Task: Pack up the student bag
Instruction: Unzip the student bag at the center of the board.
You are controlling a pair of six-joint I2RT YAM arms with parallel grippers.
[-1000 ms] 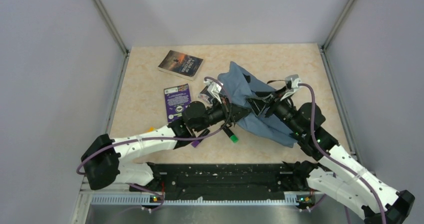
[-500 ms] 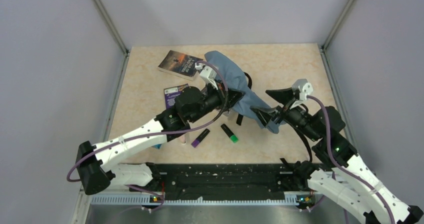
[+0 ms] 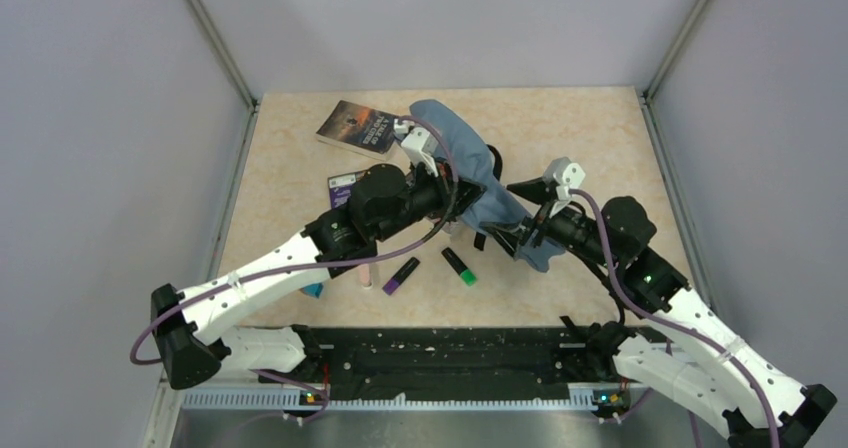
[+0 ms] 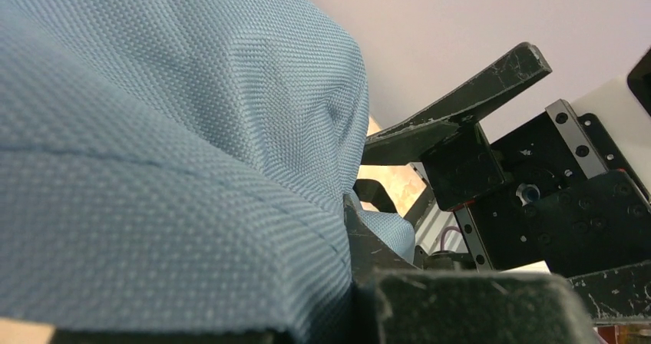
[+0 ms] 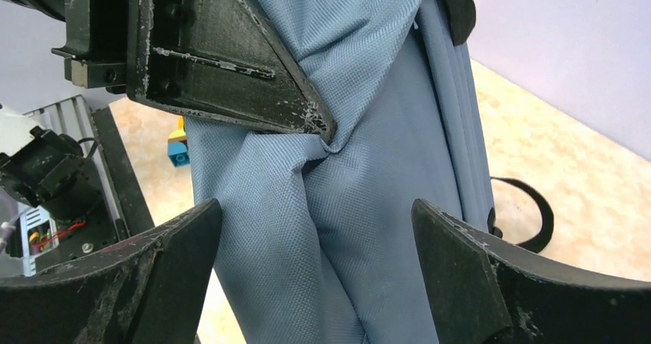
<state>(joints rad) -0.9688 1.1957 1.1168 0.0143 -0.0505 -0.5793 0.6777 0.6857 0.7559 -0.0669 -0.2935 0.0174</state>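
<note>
Slate-blue student bag (image 3: 465, 148), soft cloth bunched and creased with a black strap trailing, hangs lifted over the middle of the surface (image 3: 590, 138), its inside hidden. The left end effector (image 3: 452, 200) pinches a fold of it; the right end effector (image 3: 520, 214) gapes wide at the bag's near-right end.

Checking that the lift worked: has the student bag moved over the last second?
Yes. The student bag has shifted left and toward the far edge. Its top now sits close beside the dark book, where a clear gap showed before.
</note>
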